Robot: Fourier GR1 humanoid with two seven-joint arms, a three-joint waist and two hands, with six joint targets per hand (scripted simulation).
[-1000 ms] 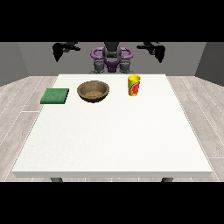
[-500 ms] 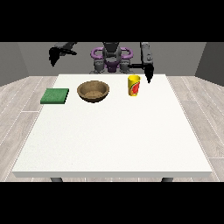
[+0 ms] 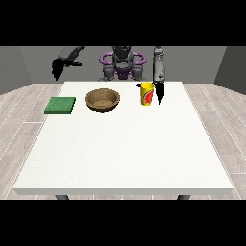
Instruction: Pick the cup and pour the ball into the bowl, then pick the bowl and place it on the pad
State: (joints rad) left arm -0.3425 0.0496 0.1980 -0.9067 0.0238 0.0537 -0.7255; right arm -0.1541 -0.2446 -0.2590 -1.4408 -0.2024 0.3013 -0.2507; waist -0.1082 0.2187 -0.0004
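A yellow cup (image 3: 147, 94) with a red mark stands upright on the white table (image 3: 125, 144) at the back, right of centre. A brown wooden bowl (image 3: 102, 100) sits to its left, and a flat green pad (image 3: 60, 105) lies further left. The hand at the view's right (image 3: 159, 91) hangs down just right of the cup, its fingers pointing down and straight, close to the cup's side. Beyond the table's back left corner the hand at the view's left (image 3: 57, 67) is raised in the air, far from every object. No ball is visible.
The robot's torso (image 3: 122, 65) stands behind the table's far edge. Wooden floor surrounds the table on both sides.
The hand at the view's right has swung down from shoulder height to the cup's right side. The hand at the view's left has dropped slightly and drifted outward.
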